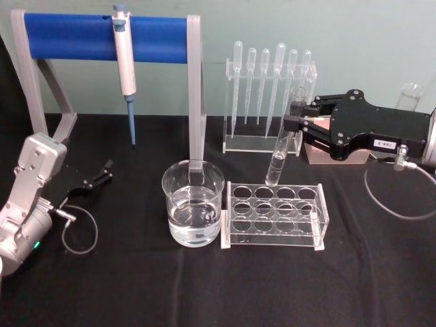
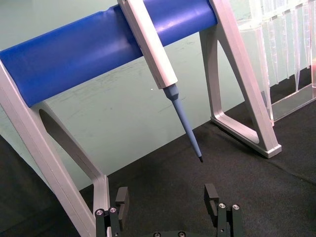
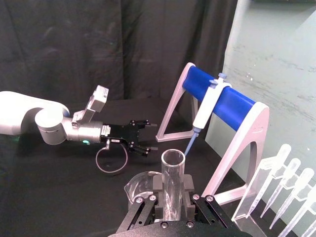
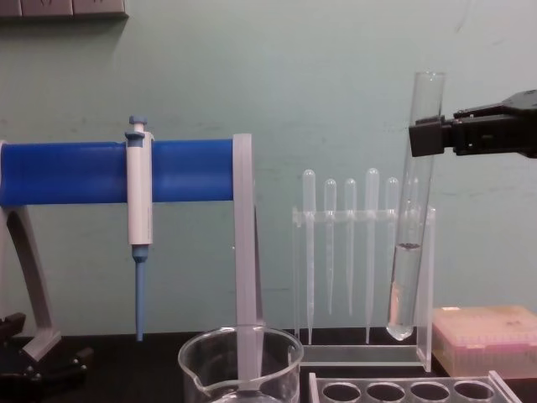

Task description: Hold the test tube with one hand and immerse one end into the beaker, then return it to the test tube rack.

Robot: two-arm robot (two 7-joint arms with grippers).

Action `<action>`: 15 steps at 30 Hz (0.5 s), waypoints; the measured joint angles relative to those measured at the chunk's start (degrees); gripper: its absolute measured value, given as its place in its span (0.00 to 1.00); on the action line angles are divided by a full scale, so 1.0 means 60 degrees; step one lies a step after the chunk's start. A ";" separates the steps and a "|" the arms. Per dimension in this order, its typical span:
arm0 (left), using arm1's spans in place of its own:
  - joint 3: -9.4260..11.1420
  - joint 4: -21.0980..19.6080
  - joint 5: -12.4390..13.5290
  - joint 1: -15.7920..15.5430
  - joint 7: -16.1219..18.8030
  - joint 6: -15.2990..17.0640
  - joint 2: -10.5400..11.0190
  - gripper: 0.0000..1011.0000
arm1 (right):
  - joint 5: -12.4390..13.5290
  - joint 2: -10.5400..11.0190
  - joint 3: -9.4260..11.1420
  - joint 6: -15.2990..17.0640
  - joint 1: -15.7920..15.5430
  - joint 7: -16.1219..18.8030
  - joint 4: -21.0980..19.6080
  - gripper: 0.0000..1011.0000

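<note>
Aloft, right gripper point(image 1: 294, 125) clamps test tube point(image 1: 278, 160) near its rim; left gripper point(image 1: 101, 175) lies open; chest view crops the rack point(image 1: 275, 231).

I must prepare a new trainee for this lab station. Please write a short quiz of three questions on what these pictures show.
1. True or false: the right gripper is shut on the test tube.
2. Relative to the beaker and the test tube rack, where is the tube's round bottom? A) dipped in the beaker; B) in a rack hole; C) in the air, outside both.
3. Fill in: the left gripper is ____ and holds nothing.

Key: 1 true; 2 C; 3 open.
</note>
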 joint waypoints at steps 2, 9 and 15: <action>0.0000 0.0000 0.0000 -0.0001 0.0000 0.0000 0.0000 0.99 | 0.0000 0.0000 0.0000 0.0000 0.0001 0.0000 0.0000 0.23; 0.0000 0.0000 0.0000 0.0000 0.0000 0.0000 0.0000 0.99 | 0.0000 -0.0001 0.0000 0.0000 0.0000 0.0000 0.0000 0.23; 0.0000 0.0000 0.0000 0.0000 0.0000 0.0000 0.0000 0.99 | 0.0000 0.0000 0.0000 0.0000 0.0001 0.0000 0.0000 0.23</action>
